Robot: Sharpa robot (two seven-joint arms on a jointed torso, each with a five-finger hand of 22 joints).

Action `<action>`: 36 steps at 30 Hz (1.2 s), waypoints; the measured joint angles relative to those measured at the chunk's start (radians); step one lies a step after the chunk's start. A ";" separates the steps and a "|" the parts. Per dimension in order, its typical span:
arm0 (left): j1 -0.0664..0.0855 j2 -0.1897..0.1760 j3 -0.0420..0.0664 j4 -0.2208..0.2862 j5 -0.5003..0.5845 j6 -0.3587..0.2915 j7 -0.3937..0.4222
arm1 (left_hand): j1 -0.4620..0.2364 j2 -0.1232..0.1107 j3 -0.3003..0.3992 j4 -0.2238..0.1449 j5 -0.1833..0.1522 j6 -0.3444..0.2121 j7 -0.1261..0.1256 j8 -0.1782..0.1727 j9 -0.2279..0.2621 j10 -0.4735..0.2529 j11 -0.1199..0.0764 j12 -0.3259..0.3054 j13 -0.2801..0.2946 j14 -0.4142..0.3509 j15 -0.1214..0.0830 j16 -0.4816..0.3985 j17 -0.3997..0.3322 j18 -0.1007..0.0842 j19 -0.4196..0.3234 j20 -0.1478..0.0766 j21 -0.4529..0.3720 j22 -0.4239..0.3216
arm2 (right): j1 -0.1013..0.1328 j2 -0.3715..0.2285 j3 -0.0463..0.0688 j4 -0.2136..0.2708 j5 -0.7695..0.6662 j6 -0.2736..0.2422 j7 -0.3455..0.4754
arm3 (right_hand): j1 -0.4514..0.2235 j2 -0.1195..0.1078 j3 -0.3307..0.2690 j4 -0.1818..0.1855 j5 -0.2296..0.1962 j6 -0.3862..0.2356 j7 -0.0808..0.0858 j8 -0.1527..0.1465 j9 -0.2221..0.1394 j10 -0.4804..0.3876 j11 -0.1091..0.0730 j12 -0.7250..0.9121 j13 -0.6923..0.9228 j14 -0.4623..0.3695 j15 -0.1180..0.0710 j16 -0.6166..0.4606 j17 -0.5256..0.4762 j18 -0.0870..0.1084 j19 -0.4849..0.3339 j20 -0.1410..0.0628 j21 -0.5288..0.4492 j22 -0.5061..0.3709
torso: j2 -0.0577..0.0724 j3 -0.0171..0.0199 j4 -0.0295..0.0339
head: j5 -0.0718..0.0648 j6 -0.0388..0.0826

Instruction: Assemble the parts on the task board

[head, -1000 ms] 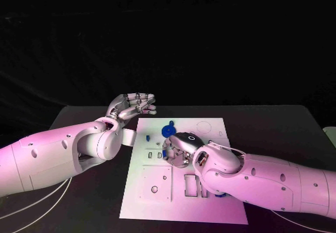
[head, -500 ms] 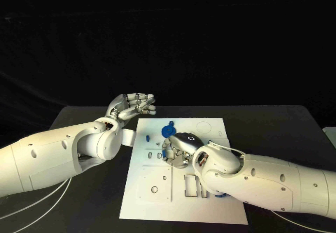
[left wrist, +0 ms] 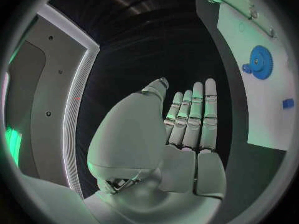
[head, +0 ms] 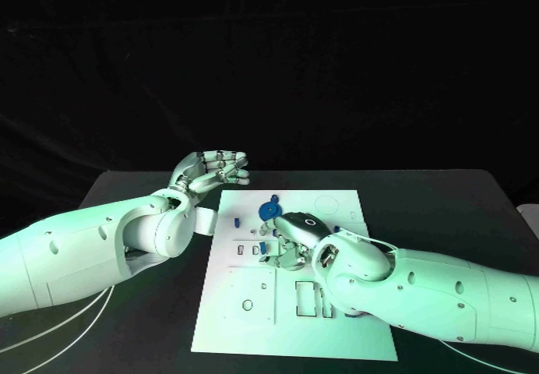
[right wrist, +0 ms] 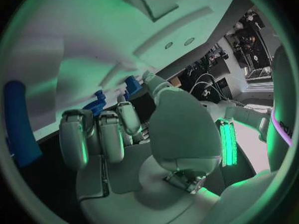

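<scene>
The white task board point(head: 337, 331) lies mid-table. A blue gear point(head: 269, 210) point(left wrist: 261, 62) sits near its far edge, with a small blue part point(head: 237, 220) point(left wrist: 287, 103) to its left. My right hand point(head: 287, 238) point(right wrist: 124, 134) is over the board just in front of the gear. Its fingers curl in, and thumb and fingertip are apart above a small blue part point(head: 261, 249) point(right wrist: 131, 85) on the board's surface. A longer blue part point(right wrist: 19, 122) lies beside that hand. My left hand point(head: 213, 170) point(left wrist: 187, 119) hangs raised beyond the board's far left corner, fingers together and holding nothing.
Rectangular slots point(head: 309, 296) are cut in the board's near half, partly under my right forearm. A pale object point(head: 530, 214) sits at the table's right edge. White cables point(head: 68, 319) run under my left arm.
My right hand has shifted slightly over the board, and more of the small blue part shows below its fingertips. The left hand has stayed put.
</scene>
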 measured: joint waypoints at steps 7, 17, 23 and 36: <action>0.000 -0.005 0.000 -0.019 -0.085 0.019 -0.088 | -0.138 -0.019 -0.038 0.011 -0.006 0.062 -0.022 0.026 0.015 0.192 -0.054 0.083 0.042 0.176 -0.061 0.156 0.095 0.000 0.076 -0.039 0.099 0.046 | 0.011 -0.082 0.005 0.060 0.040 -0.088 0.096 | 0.169 0.043 -0.204 0.134 0.014 -0.084 -0.008 -0.027 -0.025 -0.012 0.011 -0.009 -0.021 -0.001 0.002 -0.004 0.000 0.000 0.000 0.007 -0.014 0.000 | -0.004 0.0003 -0.0006 | -0.001 0.005; 0.001 -0.016 0.000 -0.034 -0.357 0.169 -0.384 | -0.265 0.026 -0.055 0.017 -0.006 0.131 -0.081 0.100 0.092 0.307 -0.123 0.291 0.225 0.430 -0.144 0.741 0.622 0.000 0.222 -0.135 0.403 0.233 | 0.087 -0.258 0.011 0.113 0.365 -0.115 0.342 | 0.217 0.096 -0.141 0.126 0.065 0.030 -0.006 0.056 -0.009 -0.033 -0.003 -0.015 -0.033 0.001 -0.001 -0.013 0.001 0.000 0.000 0.007 -0.052 0.000 | -0.026 -0.0019 -0.0054 | 0.002 0.001; 0.015 -0.003 -0.001 -0.033 -0.546 0.300 -0.581 | -0.348 0.058 -0.062 0.022 -0.006 0.084 -0.098 0.232 0.219 0.216 -0.142 0.554 0.438 0.503 -0.159 0.921 0.854 -0.024 0.316 -0.143 0.641 0.542 | 0.127 -0.333 0.013 0.109 0.557 -0.106 0.391 | 0.211 0.102 -0.140 0.127 0.077 0.032 -0.008 0.066 -0.009 -0.029 -0.007 -0.015 -0.032 0.000 -0.004 -0.016 0.001 0.000 -0.002 0.004 -0.052 0.000 | -0.044 -0.0025 -0.0079 | 0.005 -0.010; 0.046 0.098 -0.006 -0.068 -0.834 0.509 -0.872 | -0.424 0.069 -0.111 0.022 -0.020 0.067 -0.143 0.379 0.376 0.251 -0.181 0.903 0.759 0.516 -0.188 1.059 0.983 -0.062 0.464 -0.183 0.819 0.822 | 0.152 -0.374 0.014 0.065 0.735 -0.089 0.403 | 0.211 0.102 -0.137 0.125 0.091 0.035 -0.011 0.073 -0.009 -0.029 -0.007 -0.015 -0.032 0.000 -0.004 -0.016 0.001 0.000 -0.002 0.004 -0.056 0.000 | -0.066 -0.0013 -0.0081 | 0.012 -0.029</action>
